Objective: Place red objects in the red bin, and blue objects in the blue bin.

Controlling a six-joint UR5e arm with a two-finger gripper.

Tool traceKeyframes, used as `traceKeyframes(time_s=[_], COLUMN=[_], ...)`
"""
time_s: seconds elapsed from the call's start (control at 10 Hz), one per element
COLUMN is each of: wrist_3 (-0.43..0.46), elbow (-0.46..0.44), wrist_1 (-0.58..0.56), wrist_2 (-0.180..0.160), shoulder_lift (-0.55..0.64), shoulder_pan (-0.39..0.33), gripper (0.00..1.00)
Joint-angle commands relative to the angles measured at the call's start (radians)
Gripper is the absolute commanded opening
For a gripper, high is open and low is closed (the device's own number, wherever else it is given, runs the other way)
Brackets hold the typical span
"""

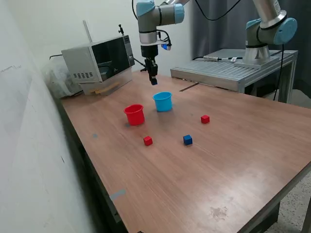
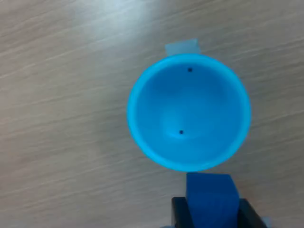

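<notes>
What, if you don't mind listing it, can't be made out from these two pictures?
- Gripper: too small in the exterior view; in the wrist view the frame edge cuts off all but its fingers.
- Dark blue cube between them: partly cut off by the same edge.
- Red cup: its inside is hidden by its own wall in the exterior view.
- Light blue cup: its outer wall is unseen in the wrist view.

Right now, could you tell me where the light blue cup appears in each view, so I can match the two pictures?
Exterior view: the light blue cup stands upright on the table, just to the exterior view's right of the red cup, below the gripper.
Wrist view: the cup fills the centre, seen from above, empty.
Shared landmark: the dark blue cube held in the gripper.
</notes>
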State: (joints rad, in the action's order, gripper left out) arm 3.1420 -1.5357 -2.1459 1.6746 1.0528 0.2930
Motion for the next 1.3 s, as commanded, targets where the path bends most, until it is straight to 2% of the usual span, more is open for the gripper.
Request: traceKeyframes(time_s=[0.0, 0.4, 0.7, 1.2], wrist_3=[-0.005, -0.005, -0.005, -0.005], elbow=[-0.006, -0.012, -0.061, -0.086], wrist_1=[-0.002, 0.004, 0.012, 0.015], wrist_2=[0.0, 0.0, 0.002, 0.001], shoulder_lift=[-0.002, 0.004, 0.019, 0.033], shoulder_pan=[0.038, 0.054, 0.046, 0.04], gripper=[0.0, 0.0, 0.0, 0.0])
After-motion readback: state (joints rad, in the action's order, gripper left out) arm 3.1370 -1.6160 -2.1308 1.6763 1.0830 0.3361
